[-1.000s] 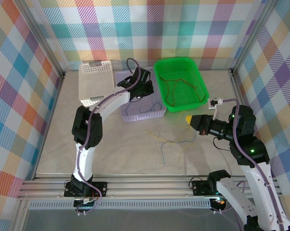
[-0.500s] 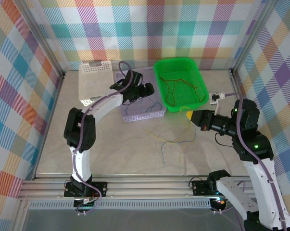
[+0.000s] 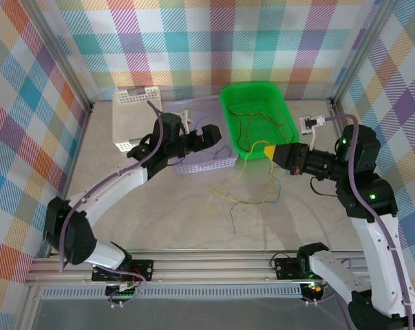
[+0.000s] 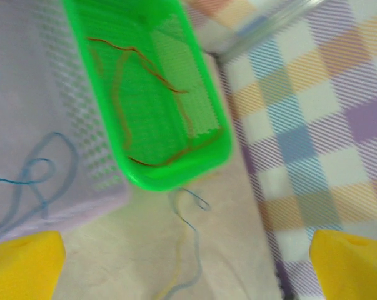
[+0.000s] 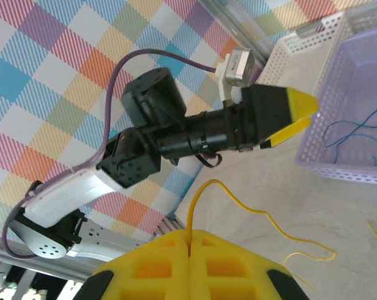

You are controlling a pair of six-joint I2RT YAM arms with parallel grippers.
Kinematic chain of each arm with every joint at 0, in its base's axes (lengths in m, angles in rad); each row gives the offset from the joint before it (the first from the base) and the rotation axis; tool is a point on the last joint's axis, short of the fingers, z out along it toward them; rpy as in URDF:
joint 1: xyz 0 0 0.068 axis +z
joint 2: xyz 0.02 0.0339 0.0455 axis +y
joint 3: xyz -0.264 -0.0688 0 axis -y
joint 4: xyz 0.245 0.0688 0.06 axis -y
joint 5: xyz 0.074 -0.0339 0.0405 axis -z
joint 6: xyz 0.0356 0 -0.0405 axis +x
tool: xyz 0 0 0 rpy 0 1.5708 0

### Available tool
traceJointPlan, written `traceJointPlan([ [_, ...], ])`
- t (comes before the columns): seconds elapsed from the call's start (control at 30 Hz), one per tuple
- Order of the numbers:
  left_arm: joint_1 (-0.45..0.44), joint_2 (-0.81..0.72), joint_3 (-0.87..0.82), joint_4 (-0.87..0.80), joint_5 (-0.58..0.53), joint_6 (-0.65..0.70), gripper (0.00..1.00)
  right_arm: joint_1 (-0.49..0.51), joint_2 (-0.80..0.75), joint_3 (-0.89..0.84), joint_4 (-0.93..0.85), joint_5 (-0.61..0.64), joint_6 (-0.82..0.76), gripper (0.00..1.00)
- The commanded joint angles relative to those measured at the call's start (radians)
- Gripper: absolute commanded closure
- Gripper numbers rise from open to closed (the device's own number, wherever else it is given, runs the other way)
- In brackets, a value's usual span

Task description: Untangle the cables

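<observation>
1. Cable axes. The red-orange cable lies inside the green basket as one loose loop, its long axis along the basket's length. The yellow cable rises from my right gripper, arcs over, and trails down to the table on the near-left side of the green basket. A blue-grey cable lies across the table in front of the green basket, crossing the yellow one. Its long axis is roughly parallel to the basket's near rim.
2. Right arm. My forearm is level and points left, with the fingertips high above the green basket's near rim. The jaws are pressed together on the yellow cable.
3. Left arm. My arm stretches out low from the left, and the left gripper points toward the green basket's left wall. Its jaws stand wide apart with nothing between them.
4. Counts.
   - There are three baskets: the green one, a lilac basket touching its left side, and a white basket further left.
   - One blue cable is curled in the lilac basket, and one red-orange cable is in the green.
   - I cannot count the loose strands on the table exactly.
</observation>
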Motion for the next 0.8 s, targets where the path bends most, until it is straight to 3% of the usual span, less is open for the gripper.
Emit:
traceJointPlan([
  [0.0, -0.038, -0.074, -0.08, 0.263, 0.152, -0.037, 0.0, 0.006, 0.011, -0.001, 0.075, -0.078, 0.053, 1.0],
  [0.23, -0.144, -0.117, -0.173, 0.473, 0.249, -0.057, 0.0, 0.011, 0.023, -0.03, 0.123, -0.145, 0.092, 1.0],
  [0.67, -0.307, -0.13, -0.22, 0.599, 0.225, -0.039, 0.0, 0.037, 0.03, -0.046, 0.138, -0.182, 0.096, 1.0],
  [0.77, -0.313, -0.129, -0.221, 0.601, 0.222, -0.037, 0.06, 0.043, 0.029, -0.046, 0.143, -0.18, 0.1, 1.0],
])
